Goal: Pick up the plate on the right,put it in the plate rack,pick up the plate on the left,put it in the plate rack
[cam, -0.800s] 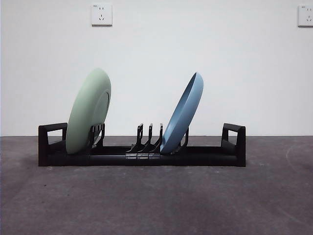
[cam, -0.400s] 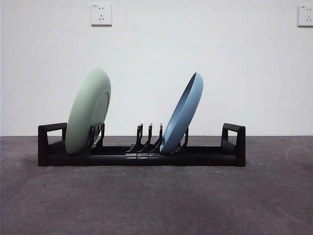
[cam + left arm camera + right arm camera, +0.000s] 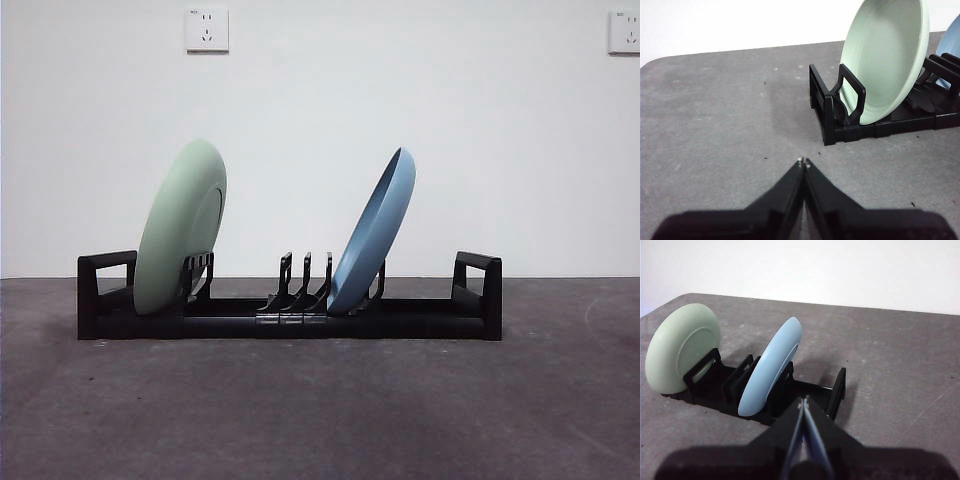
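Green plate [image 3: 180, 230] and blue plate [image 3: 373, 235] are sitting unmoved in the rack [image 3: 290, 318] mid-frame, both claws [image 3: 803, 162] [image 3: 804, 401] hanging closed and empty, task apparently complete.

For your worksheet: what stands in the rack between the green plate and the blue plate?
In the front view, only empty divider prongs of the plate rack stand between the green plate and blue plate.

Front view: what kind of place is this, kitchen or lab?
Likely a lab test bench, not a kitchen: a bare grey table, a plain white wall with sockets, and only a black rack holding a green plate and a blue plate.
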Controlling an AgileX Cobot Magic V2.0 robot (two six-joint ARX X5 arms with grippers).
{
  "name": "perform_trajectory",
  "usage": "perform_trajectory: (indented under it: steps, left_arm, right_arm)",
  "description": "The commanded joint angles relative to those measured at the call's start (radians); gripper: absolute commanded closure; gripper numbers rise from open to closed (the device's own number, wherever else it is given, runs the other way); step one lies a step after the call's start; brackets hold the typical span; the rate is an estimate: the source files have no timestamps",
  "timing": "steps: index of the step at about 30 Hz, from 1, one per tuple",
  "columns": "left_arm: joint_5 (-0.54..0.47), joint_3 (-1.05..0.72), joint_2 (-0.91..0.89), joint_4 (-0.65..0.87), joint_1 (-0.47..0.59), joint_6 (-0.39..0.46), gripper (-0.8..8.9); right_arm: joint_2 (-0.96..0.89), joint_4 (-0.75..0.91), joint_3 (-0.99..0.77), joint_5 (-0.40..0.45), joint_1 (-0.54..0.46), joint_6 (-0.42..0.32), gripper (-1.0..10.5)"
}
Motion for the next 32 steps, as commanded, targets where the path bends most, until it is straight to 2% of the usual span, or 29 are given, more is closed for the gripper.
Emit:
perform_trajectory:
  steps: [1,17,21,23,32]
  left_arm:
    - [0.001,-0.014,-0.003,0.003,0.004,-0.006,8.15]
    - [0.001,-0.014,-0.003,0.003,0.004,-0.006,8.15]
    - [0.001,-0.014,-0.003,0.003,0.004,-0.006,8.15]
    - [0.001,-0.014,-0.003,0.003,0.004,-0.006,8.15]
    - [0.001,-0.014,-0.003,0.003,0.004,-0.006,8.15]
  right_arm:
    - [-0.001,0.006,-0.006,0.003,0.0,0.007,9.4]
    - [-0.004,0.005,-0.006,0.003,0.001,0.004,9.4]
    - [-0.049,0.004,-0.007,0.014,-0.011,-0.093,9.4]
    - [-0.076,0.006,-0.017,0.014,-0.022,-0.117,9.4]
    - [-0.288,0.082,-0.268,-0.004,-0.115,-0.113,9.4]
